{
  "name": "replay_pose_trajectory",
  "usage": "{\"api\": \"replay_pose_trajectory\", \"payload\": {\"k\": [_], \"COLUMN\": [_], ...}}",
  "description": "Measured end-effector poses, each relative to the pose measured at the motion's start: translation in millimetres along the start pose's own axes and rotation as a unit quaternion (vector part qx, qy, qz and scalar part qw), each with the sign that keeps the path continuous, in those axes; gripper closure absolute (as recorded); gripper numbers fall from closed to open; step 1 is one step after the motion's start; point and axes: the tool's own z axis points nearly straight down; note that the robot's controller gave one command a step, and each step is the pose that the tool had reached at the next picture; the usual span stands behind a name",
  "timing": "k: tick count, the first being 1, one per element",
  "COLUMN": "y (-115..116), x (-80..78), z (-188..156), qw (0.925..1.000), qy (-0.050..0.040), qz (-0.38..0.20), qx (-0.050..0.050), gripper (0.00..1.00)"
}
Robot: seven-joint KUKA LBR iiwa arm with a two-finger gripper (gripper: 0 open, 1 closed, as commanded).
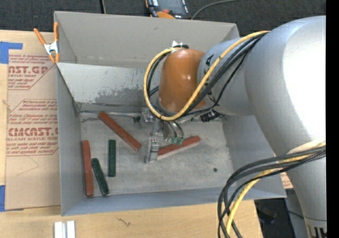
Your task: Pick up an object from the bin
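My gripper (152, 153) hangs below the orange wrist cover over the middle of the bin floor. Its tip stands at the left end of a red-brown flat stick (180, 147) that lies slanted, right end higher. Another red-brown stick (119, 131) lies diagonally just to the left of the gripper, running from upper left to lower right. The view does not show how the fingers stand.
Near the bin's left front corner lie a long red-brown stick (86, 168) and two dark green sticks (112, 158) (99, 176), close together. A thin metal rod (108, 114) lies along the back of the floor. The arm covers the bin's right side.
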Motion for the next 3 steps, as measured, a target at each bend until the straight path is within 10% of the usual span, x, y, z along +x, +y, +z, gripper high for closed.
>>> {"api": "replay_pose_trajectory", "payload": {"k": [1,2,3], "y": [59.4,56.1,25.3], "x": [-13.1,-13.5,-7.5], "z": [-3.3,-4.0,-147.3], "qw": [0.9994,0.9993,0.9976], "qy": [-0.0001,-0.0001,-0.0034], "qz": [0.035,0.037,0.069], "qx": [-0.001,0.000,0.000], "gripper": [0.00,1.00,1.00]}}
